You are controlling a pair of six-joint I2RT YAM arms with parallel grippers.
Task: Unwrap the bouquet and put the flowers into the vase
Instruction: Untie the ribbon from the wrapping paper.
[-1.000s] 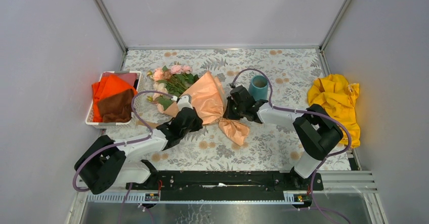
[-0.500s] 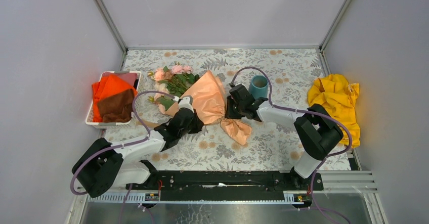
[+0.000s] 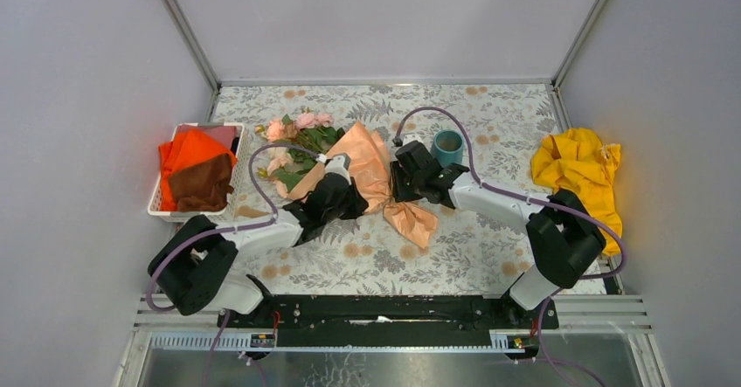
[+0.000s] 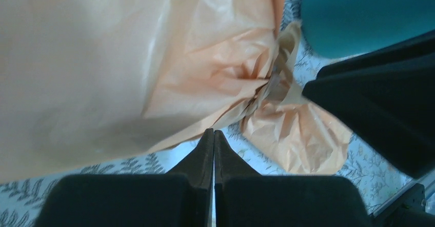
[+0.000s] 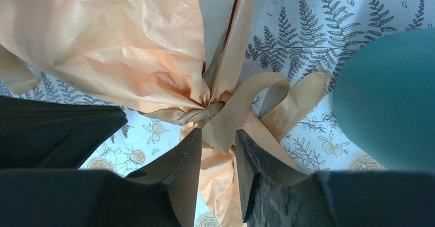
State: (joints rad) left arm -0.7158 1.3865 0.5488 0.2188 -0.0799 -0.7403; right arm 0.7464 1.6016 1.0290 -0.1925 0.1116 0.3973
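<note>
The fern-printed counter (image 3: 489,247) carries the bouquet (image 3: 365,167) on its side at mid-width. It is a cone of crinkled peach paper with its wide mouth toward the far left, pinched at a neck, and a crumpled tail fanning toward the near right. Only the top view shows the flowers (image 3: 297,138), pink and cream roses with dark leaves spilling from the mouth; both wrist views see just paper. The teal vase (image 3: 448,148) stands upright behind the right arm, apart from the wrap. The right wrist view shows most plainly the tan ribbon (image 5: 241,104) knotted at the neck, one loop lying flat. The right pincer (image 5: 218,137) is partly spread, a ribbon end lying in the gap. The left pincer (image 4: 213,137) is pressed together on nothing, its tips at the paper's lower edge.
</note>
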